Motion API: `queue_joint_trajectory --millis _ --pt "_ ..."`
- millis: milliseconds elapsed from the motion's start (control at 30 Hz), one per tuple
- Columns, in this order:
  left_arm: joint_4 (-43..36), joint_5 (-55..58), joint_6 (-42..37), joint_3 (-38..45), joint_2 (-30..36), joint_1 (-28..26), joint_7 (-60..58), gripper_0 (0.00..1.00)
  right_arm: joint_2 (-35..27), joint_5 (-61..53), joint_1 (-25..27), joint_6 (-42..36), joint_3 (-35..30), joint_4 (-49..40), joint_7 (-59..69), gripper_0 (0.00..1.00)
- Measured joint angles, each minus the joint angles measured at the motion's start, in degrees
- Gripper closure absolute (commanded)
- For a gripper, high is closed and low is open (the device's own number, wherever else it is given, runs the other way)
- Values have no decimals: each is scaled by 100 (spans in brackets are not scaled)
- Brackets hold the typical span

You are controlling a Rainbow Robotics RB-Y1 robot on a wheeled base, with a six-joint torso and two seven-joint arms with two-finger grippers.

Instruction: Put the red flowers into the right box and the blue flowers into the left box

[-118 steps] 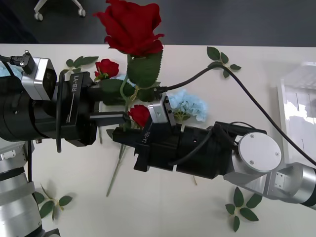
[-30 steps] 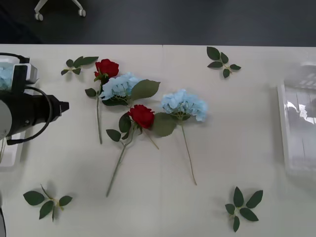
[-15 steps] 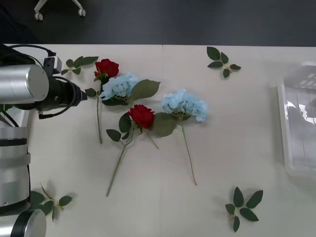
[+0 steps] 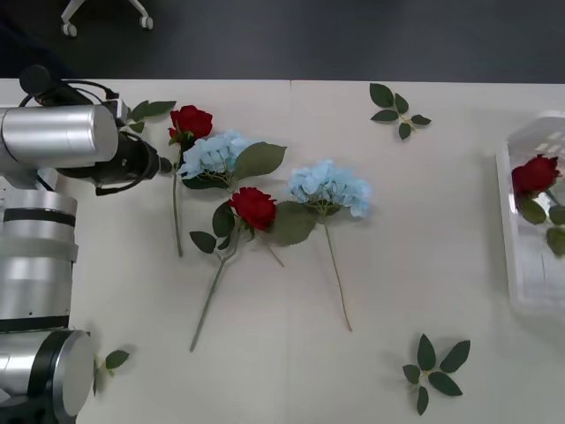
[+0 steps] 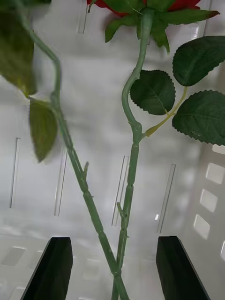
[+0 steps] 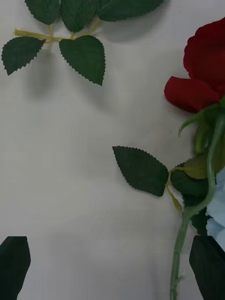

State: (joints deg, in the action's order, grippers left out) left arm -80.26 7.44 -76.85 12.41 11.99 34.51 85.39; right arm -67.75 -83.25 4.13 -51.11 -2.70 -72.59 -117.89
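Two red flowers lie on the table: one [image 4: 192, 121] at the back left, one [image 4: 254, 208] in the middle. Two blue flowers [image 4: 214, 152] [image 4: 329, 187] lie among them. My left arm [image 4: 62, 146] reaches in from the left, its tip just left of the back rose. In the left wrist view the left gripper [image 6: 112, 269] is open above bare table, with that rose [image 6: 206, 65] and its stem [image 6: 187, 234] by one finger. A third red flower [image 4: 534, 174] lies in the right box [image 4: 516, 291]. The right gripper [image 5: 115, 269] hangs open over the box floor, two green stems [image 5: 131, 154] running loosely between its fingers. The left box is hidden.
Loose green leaf sprigs lie at the back left [image 4: 146, 110], back right [image 4: 397, 110], front right [image 4: 437, 367] and front left [image 4: 110, 359]. One sprig [image 6: 70, 42] lies beyond the left gripper. Bare table stretches between the flowers and the right box.
The left arm has swung from the centre toward the back-left rose. A red rose has appeared in the right box. Before that, both arms were at the centre with a rose raised.
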Motion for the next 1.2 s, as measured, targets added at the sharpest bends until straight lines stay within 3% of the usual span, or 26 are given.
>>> queue_joint_trajectory --millis 300,667,867,1200 --pt "941 -87 680 -65 0 349 -3 0 0 -102 0 -37 -72 -182 -1 48" --pt "1096 -107 757 -681 -1 408 -3 0 1 194 0 -1738 -1442 -672 -1 48" --pt "1096 -329 963 -728 -146 408 -13 0 1 427 -1 -2472 -1800 -953 -1 48" --pt "1258 -655 963 -546 -411 408 -43 0 1 427 0 -2976 -2165 -1351 -1 48"
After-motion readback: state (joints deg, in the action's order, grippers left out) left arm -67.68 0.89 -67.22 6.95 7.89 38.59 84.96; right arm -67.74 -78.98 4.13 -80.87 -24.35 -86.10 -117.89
